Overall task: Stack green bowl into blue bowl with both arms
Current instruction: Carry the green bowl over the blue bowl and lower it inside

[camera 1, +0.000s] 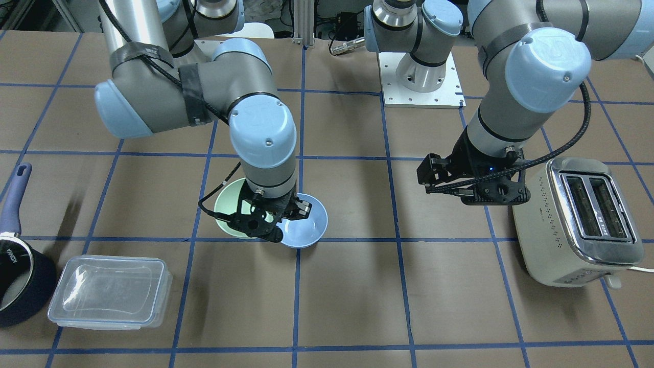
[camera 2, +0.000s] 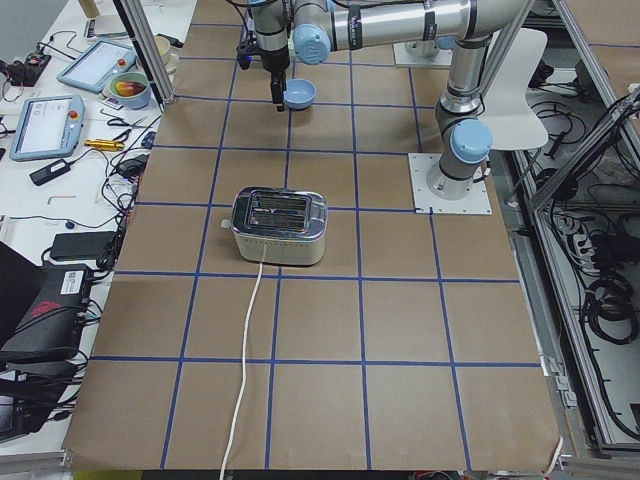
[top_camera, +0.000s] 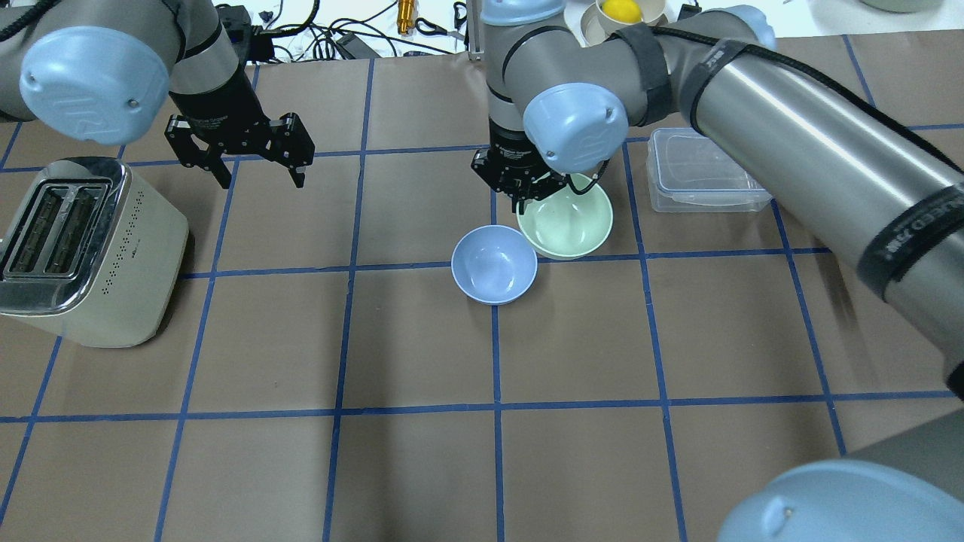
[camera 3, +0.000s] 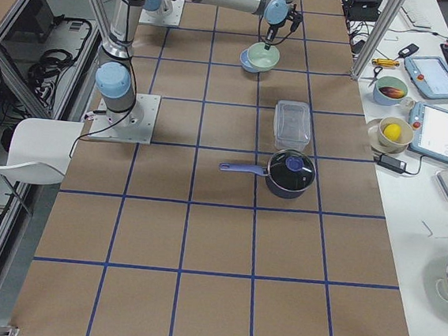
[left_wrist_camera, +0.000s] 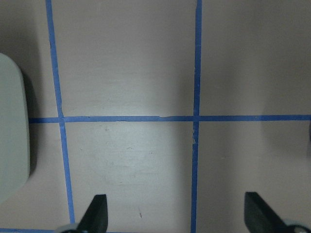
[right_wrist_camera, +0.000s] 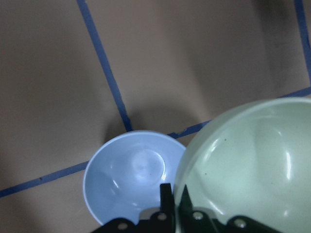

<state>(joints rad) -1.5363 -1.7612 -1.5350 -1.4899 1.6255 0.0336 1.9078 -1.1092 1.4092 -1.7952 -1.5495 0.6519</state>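
Two bowls side by side mid-bench, nearer the operators' edge.
Right gripper pinches the green bowl by its rim beside the blue bowl; left gripper hangs spread near the toaster.

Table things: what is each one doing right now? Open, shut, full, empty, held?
green bowl: upright, empty, rim pinched by the right gripper, beside the blue bowl, not in it.
blue bowl: upright, empty, on the table.
right gripper: shut on the green bowl.
left gripper: open, holding nothing.
toaster: upright, slots look empty.
plastic box: lid on, looks empty.
saucepan: lid on.
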